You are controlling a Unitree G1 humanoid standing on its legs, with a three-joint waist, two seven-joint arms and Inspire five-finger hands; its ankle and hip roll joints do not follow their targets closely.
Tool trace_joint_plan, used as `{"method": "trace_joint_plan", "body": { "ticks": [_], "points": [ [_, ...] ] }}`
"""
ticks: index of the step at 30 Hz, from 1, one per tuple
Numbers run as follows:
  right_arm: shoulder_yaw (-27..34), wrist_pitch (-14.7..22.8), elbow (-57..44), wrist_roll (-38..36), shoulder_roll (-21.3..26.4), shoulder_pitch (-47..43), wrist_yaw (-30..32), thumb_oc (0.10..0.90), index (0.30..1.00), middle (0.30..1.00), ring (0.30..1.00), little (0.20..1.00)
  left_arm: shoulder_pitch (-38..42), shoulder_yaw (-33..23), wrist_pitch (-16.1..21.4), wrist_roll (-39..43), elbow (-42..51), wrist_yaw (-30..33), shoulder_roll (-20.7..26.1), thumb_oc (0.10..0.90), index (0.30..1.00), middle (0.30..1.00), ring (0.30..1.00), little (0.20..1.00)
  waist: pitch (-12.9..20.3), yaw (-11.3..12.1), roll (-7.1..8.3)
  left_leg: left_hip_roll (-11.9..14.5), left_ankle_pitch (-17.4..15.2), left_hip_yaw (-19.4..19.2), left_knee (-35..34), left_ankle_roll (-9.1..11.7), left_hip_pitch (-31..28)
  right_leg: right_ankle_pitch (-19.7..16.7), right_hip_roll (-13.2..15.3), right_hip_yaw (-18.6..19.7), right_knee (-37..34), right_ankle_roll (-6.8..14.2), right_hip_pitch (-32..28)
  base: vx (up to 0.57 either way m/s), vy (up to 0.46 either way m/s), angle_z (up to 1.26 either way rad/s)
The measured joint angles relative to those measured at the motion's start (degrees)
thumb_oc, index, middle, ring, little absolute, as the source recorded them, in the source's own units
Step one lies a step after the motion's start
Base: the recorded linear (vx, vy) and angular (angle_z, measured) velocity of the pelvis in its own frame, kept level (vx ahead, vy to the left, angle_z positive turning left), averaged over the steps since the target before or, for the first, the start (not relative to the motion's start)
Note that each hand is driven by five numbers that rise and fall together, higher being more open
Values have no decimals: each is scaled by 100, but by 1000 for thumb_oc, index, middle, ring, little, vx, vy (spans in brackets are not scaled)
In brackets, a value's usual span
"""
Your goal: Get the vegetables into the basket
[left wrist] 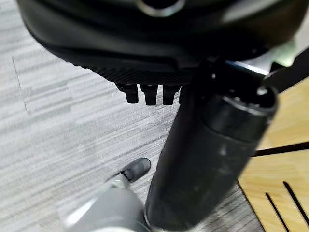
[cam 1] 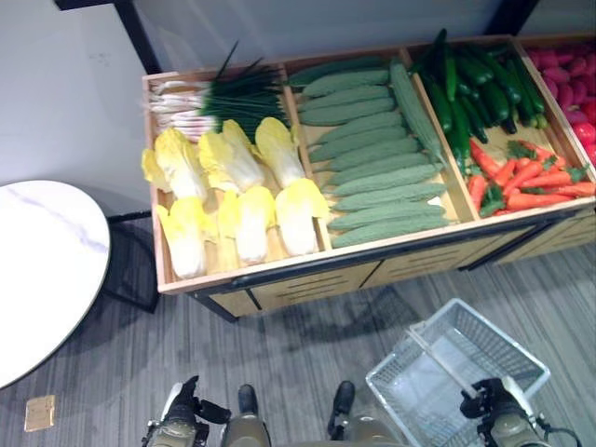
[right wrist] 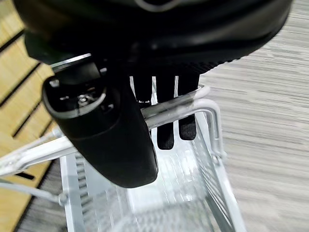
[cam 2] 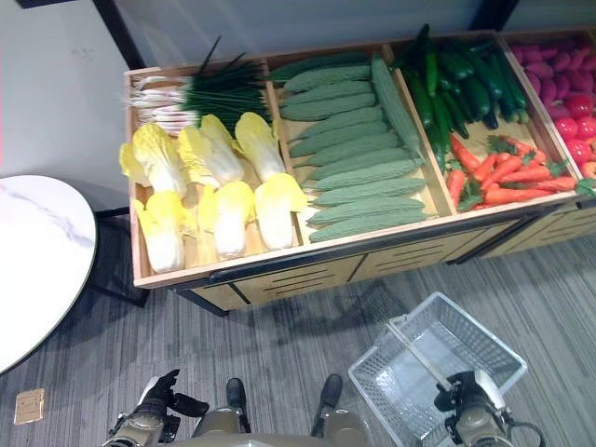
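A white wire basket (cam 1: pixel 521 358) hangs low over the floor at the lower right, with nothing in it. My right hand (cam 1: pixel 491 402) holds it by the handle (right wrist: pixel 169 110), fingers (right wrist: pixel 165 130) curled over the bar and the thumb on the near side. My left hand (cam 1: pixel 182 412) hangs at the lower left, fingers (left wrist: pixel 147 93) relaxed, holding nothing. Ahead stands a wooden display stand (cam 1: pixel 307 275) with yellow napa cabbages (cam 1: pixel 240 191), scallions (cam 1: pixel 219 98), pale green bumpy gourds (cam 1: pixel 377 154), dark green cucumbers (cam 1: pixel 475 84) and carrots (cam 1: pixel 526 177).
Red and pink vegetables (cam 1: pixel 568 79) fill the far right bin. A round white marble table (cam 1: pixel 37 279) stands at the left, close to the stand's corner. Grey striped floor (cam 1: pixel 307 345) lies between me and the stand. A small tan square (cam 1: pixel 39 412) lies on the floor.
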State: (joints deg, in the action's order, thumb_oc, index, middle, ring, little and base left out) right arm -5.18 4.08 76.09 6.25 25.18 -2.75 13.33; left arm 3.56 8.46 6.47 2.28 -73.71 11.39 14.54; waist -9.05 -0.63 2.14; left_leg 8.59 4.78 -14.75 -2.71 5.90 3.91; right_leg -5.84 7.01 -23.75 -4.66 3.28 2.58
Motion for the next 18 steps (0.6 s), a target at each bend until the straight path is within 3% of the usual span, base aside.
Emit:
{"method": "trace_joint_plan", "body": {
  "ticks": [2, 5, 12, 15, 17, 18],
  "points": [
    [104, -3, -5, -45, -119, 129, 8, 400, 300, 300, 300, 300, -30, -160, 0, 49, -46, 20, -22, 900, 1000, 1000, 1000, 1000, 28, 44, 44, -145, -28, 7, -174, -143, -67, -45, 120, -36, 3, 107, -30, 15, 86, 14],
    [134, -38, 109, -47, -258, 280, 5, 400, 300, 300, 300, 300, -48, -465, -21, 292, -32, 134, -51, 900, 1000, 1000, 1000, 1000, 38, 71, 37, -305, 36, 112, -227, -180, -130, -66, 265, -133, -4, 140, -141, -14, 73, 26],
    [136, -25, 148, -55, -427, 274, 58, 400, 300, 300, 300, 300, -145, -1491, 237, 1536, 849, 745, -50, 900, 1000, 1000, 1000, 1000, 104, 321, 92, -356, 48, 427, -206, -208, -121, -50, 305, -222, -23, 164, -312, -25, 14, 24],
    [95, 25, 158, -50, -522, 264, 109, 400, 300, 300, 300, 300, 72, -2613, 679, 2276, 904, 1613, 185, 900, 1000, 1000, 1000, 1000, 261, 359, 299, -330, 71, 454, -204, -171, -138, 27, 288, -210, -24, 269, -341, -4, -2, 0],
    [47, 38, 155, -46, -521, 295, 146, 400, 300, 300, 300, 300, 101, -2898, 687, 2481, 904, 1895, 560, 900, 1000, 1000, 1000, 1000, 338, 298, 351, -322, 72, 452, -216, -162, -141, 25, 280, -194, -24, 272, -332, 8, 14, -4],
    [8, 51, 145, -34, -520, 345, 151, 400, 300, 300, 300, 300, 63, -3303, 641, 2541, 1107, 2158, 696, 900, 1000, 1000, 1000, 1000, 407, 282, 382, -317, 71, 393, -227, -159, -163, 23, 280, -151, -24, 274, -317, -12, 23, -16]
  ]
}}
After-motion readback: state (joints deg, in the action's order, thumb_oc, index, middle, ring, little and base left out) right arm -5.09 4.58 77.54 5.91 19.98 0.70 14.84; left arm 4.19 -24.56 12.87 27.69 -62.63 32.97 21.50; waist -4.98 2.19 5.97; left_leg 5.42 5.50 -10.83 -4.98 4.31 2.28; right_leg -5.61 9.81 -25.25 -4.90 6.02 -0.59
